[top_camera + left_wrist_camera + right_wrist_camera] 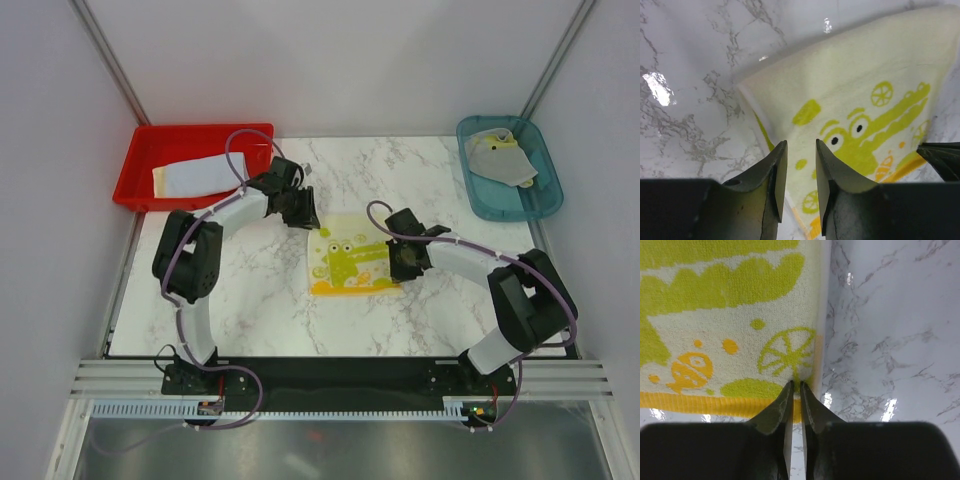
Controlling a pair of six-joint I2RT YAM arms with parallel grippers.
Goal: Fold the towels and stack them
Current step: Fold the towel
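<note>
Looks like the first fold on the crocodile towel, which lies flat under both my tools. My left gripper tilts down over one corner, jaws narrowly apart, nothing pinched. My right gripper noses the opposite corner, nearly closed; whether it's pinching cloth, I can't tell. Next, I need both corners gripped and lifted together.

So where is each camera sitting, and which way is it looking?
Top camera: high up behind the robot, looking down on the marble table; the left arm and right arm show whole.
Left wrist camera: on the left arm, looking down past the left gripper at a corner of the crocodile towel.
Right wrist camera: on the right arm, looking down past the right gripper at the towel's orange-striped corner.
Shared: all three see that towel.
</note>
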